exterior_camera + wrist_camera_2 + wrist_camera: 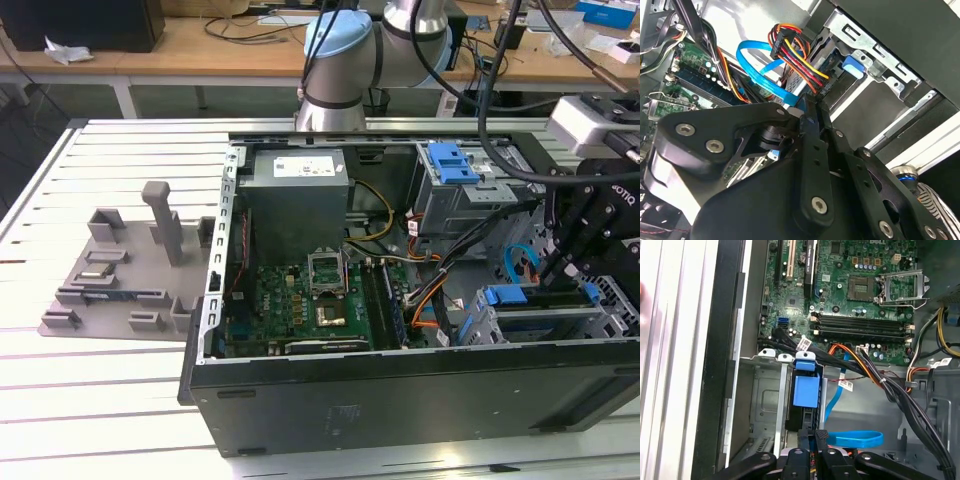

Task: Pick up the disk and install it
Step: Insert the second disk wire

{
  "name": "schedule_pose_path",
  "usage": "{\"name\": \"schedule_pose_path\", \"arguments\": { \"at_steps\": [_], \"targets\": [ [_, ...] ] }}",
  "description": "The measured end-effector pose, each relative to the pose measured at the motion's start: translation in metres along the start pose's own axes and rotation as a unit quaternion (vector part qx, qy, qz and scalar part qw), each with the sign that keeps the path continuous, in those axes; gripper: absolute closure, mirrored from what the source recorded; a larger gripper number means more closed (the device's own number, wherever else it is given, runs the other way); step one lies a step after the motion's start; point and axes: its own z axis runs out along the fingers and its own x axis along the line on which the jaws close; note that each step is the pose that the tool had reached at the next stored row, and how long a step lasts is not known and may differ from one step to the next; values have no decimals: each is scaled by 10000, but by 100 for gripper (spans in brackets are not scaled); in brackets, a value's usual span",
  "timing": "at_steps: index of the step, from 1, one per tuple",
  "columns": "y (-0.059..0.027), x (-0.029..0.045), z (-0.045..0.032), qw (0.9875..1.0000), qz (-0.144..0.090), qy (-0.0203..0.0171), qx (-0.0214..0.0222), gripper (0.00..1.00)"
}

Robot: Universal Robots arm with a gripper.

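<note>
The disk (pixel 535 322) sits on edge in the silver drive bay (pixel 478 330) at the exterior view's right end of the open computer case. Its blue carrier bracket (pixel 805 385) shows in the first wrist view, with the disk's dark body (pixel 799 416) below it in the slot. My gripper (pixel 814 436) hangs just over the disk's outer end, its black fingers (pixel 809 125) drawn together with nothing seen between them. In the exterior view the gripper (pixel 552 275) is low inside the case, right above the bay.
A blue data cable (pixel 855 438) and bundled black and orange power wires (pixel 875 375) run close beside the gripper. A second drive cage with a blue latch (pixel 450 160) stands behind. The motherboard (pixel 300 305) and grey power supply (pixel 298 190) fill the case. A grey fixture (pixel 120 270) lies outside.
</note>
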Motion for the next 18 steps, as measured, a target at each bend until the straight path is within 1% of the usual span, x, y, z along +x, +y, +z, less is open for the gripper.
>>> {"name": "schedule_pose_path", "arguments": {
  "at_steps": [6,10,15,17,18],
  "targets": [
    [-19,1,32,10000,1,2,0,84],
    [-15,0,70,10000,0,4,0,84],
    [-15,-1,75,10000,0,0,1,84],
    [-15,-1,78,10000,0,-2,0,83],
    [-14,-1,66,10000,-1,-9,1,76]
  ]
}}
